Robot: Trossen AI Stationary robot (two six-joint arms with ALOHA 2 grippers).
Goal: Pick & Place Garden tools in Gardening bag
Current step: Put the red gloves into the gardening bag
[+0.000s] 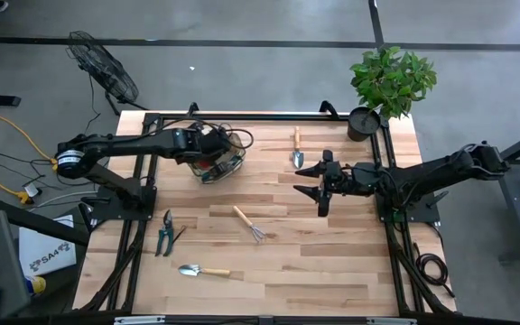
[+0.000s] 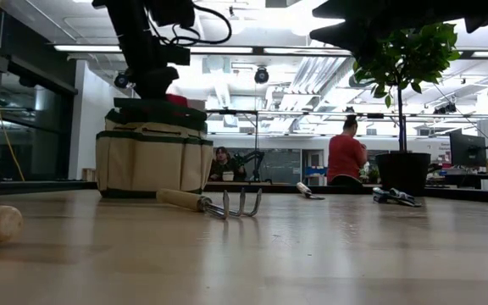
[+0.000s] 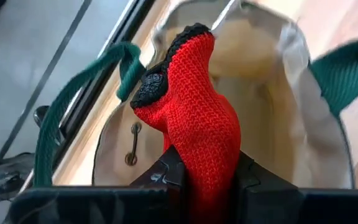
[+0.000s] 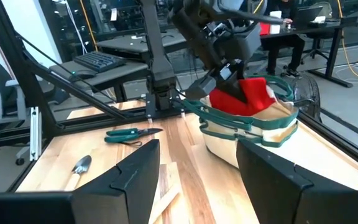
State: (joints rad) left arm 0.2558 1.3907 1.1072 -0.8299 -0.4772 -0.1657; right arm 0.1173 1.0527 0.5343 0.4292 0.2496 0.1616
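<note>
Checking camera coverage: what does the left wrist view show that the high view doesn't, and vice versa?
Left wrist only: the left gripper shut on a red knitted item with a black edge, held over the open mouth of the bag, whose beige inside shows.

High only: the right gripper open above the table, two trowels, a hand rake, shears and the potted plant.

Both: the bag and the left gripper at it.

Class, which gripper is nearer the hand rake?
Right. The right gripper hangs open just beyond the hand rake; the left gripper, holding a red glove, is over the gardening bag.
</note>
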